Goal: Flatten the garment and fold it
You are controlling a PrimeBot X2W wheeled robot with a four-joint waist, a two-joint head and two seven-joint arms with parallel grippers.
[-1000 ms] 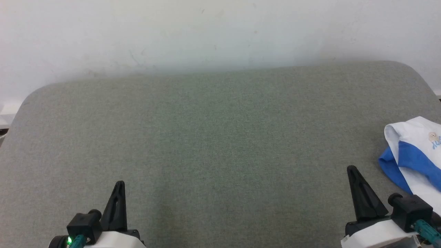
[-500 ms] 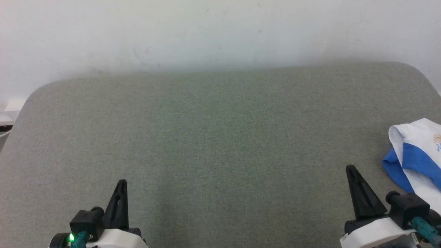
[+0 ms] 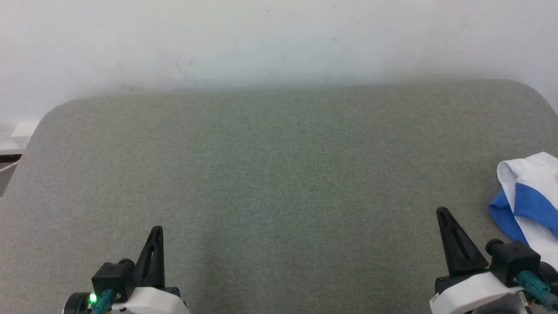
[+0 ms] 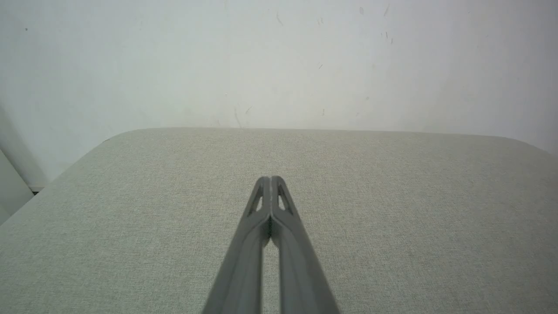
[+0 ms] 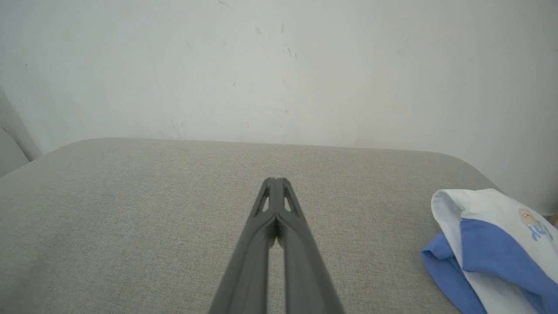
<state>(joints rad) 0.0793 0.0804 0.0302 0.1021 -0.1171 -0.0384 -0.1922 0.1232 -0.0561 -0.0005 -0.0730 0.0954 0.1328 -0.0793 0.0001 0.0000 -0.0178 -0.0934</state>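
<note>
The garment lies bunched at the 3 o'clock edge of the worktop, white cloth over a blue fold, partly cut off by the edge of the head view. Both pincers are pressed narrow, fingers together and holding nothing. The left pincer hovers at 7 o'clock. The right pincer hovers at 5 o'clock, near the heap but apart from it.

The step in hand looks like fetching the shirt to the middle; nothing is flattened yet. To do it well, the right pincer should spread its fingers before reaching toward 3 o'clock. It should then pinch a single outer layer, the white rim or the blue edge, not the whole bundle. A low drag toward 9 o'clock would let the jersey unroll. The risk is that soft knit slips, or that a grip through several layers leaves it bunched.
</note>
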